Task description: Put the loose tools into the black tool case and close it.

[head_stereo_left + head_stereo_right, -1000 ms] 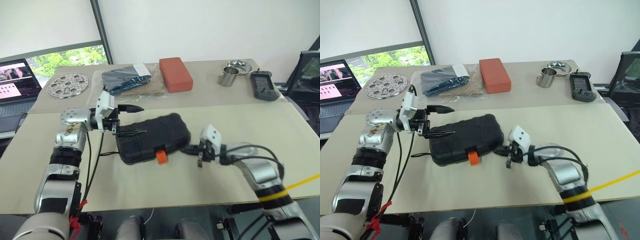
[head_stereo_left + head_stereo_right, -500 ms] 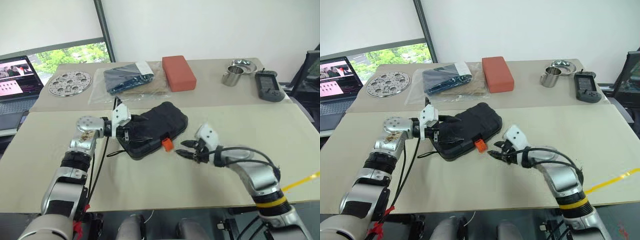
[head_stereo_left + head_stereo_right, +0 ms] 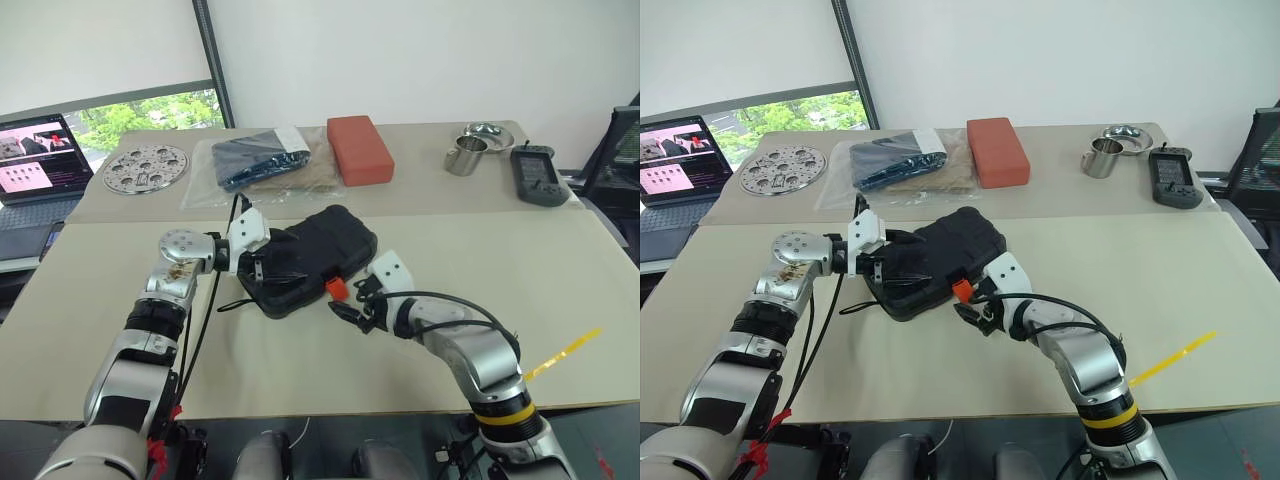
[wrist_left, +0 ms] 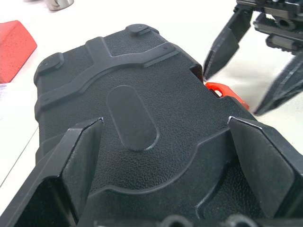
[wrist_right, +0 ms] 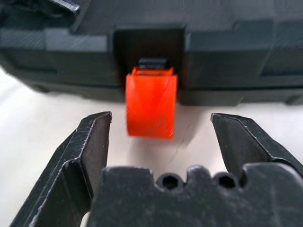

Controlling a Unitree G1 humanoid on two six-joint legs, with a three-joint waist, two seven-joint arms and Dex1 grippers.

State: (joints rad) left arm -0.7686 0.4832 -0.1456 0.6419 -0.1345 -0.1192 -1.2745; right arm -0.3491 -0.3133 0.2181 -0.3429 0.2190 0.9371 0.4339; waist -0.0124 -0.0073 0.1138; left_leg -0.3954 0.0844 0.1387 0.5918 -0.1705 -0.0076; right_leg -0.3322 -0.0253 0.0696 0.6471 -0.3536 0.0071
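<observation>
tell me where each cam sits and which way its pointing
Head views: on the head, looking forward and down at the closed black tool case on the table, with both arms.
Left wrist view: along the left gripper, its open jaws straddling the case.
Right wrist view: along the right gripper, jaws open before the orange latch.
Shared: both wrist views show the latch and case; the left wrist view also shows the right gripper.

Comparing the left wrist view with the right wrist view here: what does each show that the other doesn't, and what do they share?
Left wrist view: the ribbed lid of the black tool case from above, the left gripper open astride it, the red-orange block, and the right gripper near the latch.

Right wrist view: the case's front edge head-on, with the lid closed but the orange latch hanging down unfastened between the right gripper's open fingers.

Both: case, latch, table.
</observation>
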